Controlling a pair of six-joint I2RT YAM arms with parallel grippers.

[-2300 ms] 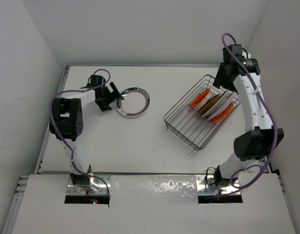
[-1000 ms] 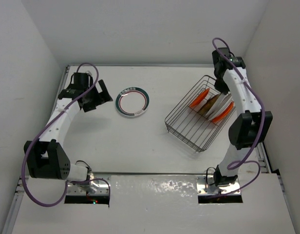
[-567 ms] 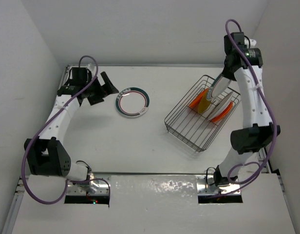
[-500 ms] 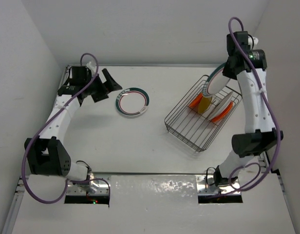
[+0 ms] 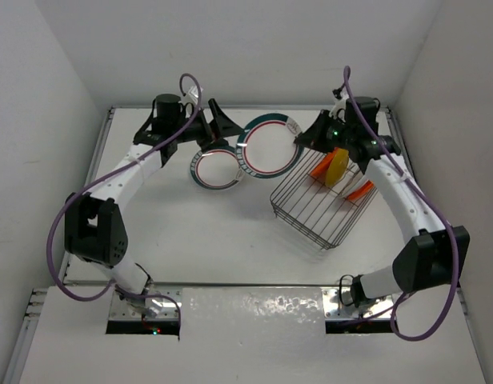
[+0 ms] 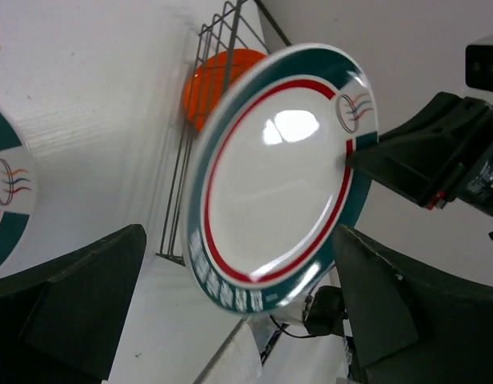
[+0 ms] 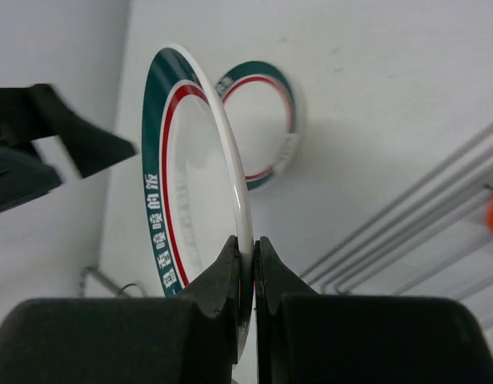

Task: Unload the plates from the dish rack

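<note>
My right gripper (image 5: 303, 142) is shut on the rim of a white plate with a green-and-red ring (image 5: 270, 146), held on edge in the air left of the dish rack (image 5: 310, 210). In the right wrist view both fingers (image 7: 230, 280) pinch that plate (image 7: 178, 184). My left gripper (image 5: 220, 130) stands open just left of it; in the left wrist view the plate (image 6: 274, 168) faces the wide-open jaws, apart from them. A matching plate (image 5: 217, 169) lies flat on the table. Two orange plates (image 5: 320, 165) and a yellow one (image 5: 337, 169) stand in the rack.
The rack sits at an angle at the right of the white table (image 5: 190, 232), close to the right wall. A back wall and side walls close in the table. The flat plate lies under my left gripper's reach.
My right gripper has lifted the ringed plate out of the rack and carried it left over the table. The left arm has swung right toward it, its jaws still open.
</note>
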